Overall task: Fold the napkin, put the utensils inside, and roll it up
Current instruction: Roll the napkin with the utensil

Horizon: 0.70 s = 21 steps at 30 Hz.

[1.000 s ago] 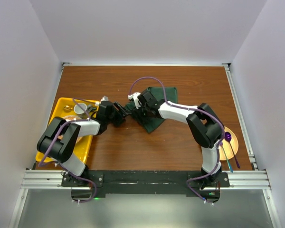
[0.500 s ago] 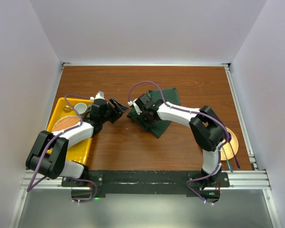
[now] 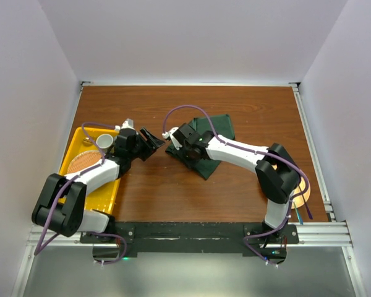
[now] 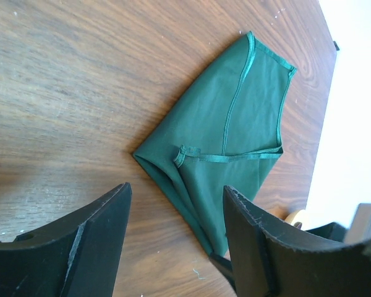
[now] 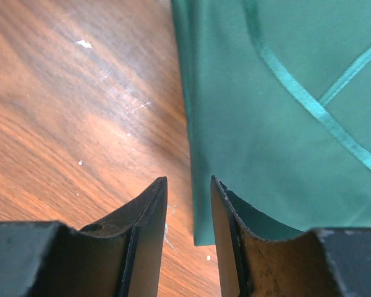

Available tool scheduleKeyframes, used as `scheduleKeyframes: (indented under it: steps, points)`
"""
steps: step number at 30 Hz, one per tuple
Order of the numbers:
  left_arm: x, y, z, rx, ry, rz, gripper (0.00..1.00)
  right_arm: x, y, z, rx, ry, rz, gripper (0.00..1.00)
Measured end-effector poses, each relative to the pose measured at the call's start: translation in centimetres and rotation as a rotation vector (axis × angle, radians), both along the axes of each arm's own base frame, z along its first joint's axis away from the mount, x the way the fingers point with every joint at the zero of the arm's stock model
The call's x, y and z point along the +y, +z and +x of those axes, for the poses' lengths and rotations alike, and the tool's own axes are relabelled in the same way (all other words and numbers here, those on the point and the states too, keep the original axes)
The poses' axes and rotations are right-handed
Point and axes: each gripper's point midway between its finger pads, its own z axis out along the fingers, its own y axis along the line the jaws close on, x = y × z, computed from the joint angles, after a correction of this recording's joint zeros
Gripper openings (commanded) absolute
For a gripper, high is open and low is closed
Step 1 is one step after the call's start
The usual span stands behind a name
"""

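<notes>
The green napkin (image 3: 219,125) lies folded into a pointed shape at the table's middle; it also shows in the left wrist view (image 4: 235,136) and the right wrist view (image 5: 284,111). My left gripper (image 3: 149,141) (image 4: 176,189) is open and empty, just left of the napkin's point. My right gripper (image 3: 175,147) (image 5: 188,180) hangs low over the napkin's left edge, jaws a narrow gap apart, with the cloth's corner under that gap. Thin stick-like utensils (image 3: 298,214) poke out by the orange plate (image 3: 304,189) at the right, mostly hidden by my right arm.
A yellow tray (image 3: 71,162) at the left holds a white cup (image 3: 104,142) and a round woven mat (image 3: 83,162). Metal rails run along the table's right and near edges. White walls close in the sides and back.
My left gripper has risen a little, staying just left of the napkin. My right arm has lifted slightly, its gripper staying low at the napkin's left edge.
</notes>
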Motion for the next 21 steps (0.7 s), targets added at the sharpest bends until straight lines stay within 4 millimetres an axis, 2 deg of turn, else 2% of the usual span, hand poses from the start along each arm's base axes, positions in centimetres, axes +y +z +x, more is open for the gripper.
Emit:
scheduleKeyframes:
  steps: [8, 11, 18, 21]
  points:
    - [0.0, 0.2, -0.1, -0.002, -0.006, -0.006, 0.65, -0.2, -0.6, -0.2, -0.002, 0.009, -0.017, 0.48]
    - [0.1, 0.5, -0.2, -0.006, -0.004, -0.007, 0.65, -0.2, -1.1, 0.0, -0.007, 0.016, -0.027, 0.47]
    - [0.2, 0.4, -0.5, -0.003, -0.004, -0.006, 0.65, -1.2, -4.4, -0.6, 0.03, 0.02, -0.091, 0.42]
    - [0.3, 0.3, -0.6, 0.001, -0.004, -0.005, 0.65, -1.1, -4.6, -0.5, 0.026, 0.019, -0.088, 0.44]
